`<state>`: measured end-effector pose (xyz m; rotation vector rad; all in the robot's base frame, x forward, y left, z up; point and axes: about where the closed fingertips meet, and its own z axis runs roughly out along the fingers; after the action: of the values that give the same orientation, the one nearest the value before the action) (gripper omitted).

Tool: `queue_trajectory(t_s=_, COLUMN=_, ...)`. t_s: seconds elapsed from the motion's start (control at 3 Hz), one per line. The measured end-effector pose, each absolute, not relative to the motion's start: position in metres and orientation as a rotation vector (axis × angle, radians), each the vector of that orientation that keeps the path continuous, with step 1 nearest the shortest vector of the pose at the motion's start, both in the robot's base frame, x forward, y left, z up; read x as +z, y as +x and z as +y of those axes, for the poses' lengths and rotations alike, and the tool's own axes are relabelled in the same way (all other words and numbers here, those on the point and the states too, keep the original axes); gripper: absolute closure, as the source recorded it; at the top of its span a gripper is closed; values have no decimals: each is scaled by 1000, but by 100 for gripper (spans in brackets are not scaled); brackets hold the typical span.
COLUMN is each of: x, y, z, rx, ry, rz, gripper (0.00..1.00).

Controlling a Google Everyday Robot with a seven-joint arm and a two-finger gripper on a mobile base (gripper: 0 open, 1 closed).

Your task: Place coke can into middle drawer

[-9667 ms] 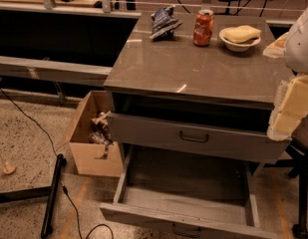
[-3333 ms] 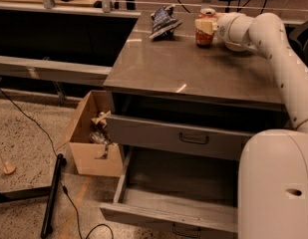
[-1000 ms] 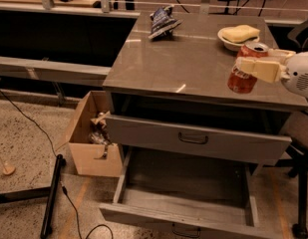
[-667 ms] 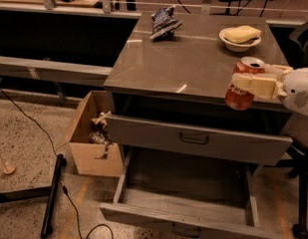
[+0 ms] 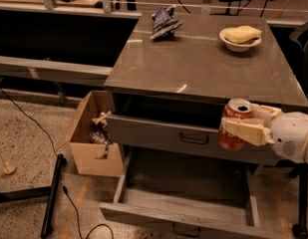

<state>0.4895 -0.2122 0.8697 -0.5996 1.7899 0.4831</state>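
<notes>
Your gripper [image 5: 239, 129] is closed around the coke can [image 5: 231, 141], with its pale fingers [image 5: 245, 130] clamped across the can's middle. The can is upright, silver top up, so its long axis is vertical. It hangs in the air above the middle drawer [image 5: 188, 185], near that drawer's right side wall and level with the shut drawer front [image 5: 158, 133] above it. The middle drawer is pulled out and its grey floor is bare. The coming move turns on one relation: the floor lies below the can and slightly toward the drawer's centre. You likely need to lower the can upright, clear of that side wall.
</notes>
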Motion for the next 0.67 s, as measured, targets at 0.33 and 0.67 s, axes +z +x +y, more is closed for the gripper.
queue_trajectory(t_s=0.33, x=817, y=477, z=-203, rx=431, ry=-622, rz=1812, gripper=100)
queue_trajectory(t_s=0.67, x=809, y=478, z=-202, rx=412, ry=-618, rz=1816, gripper=100)
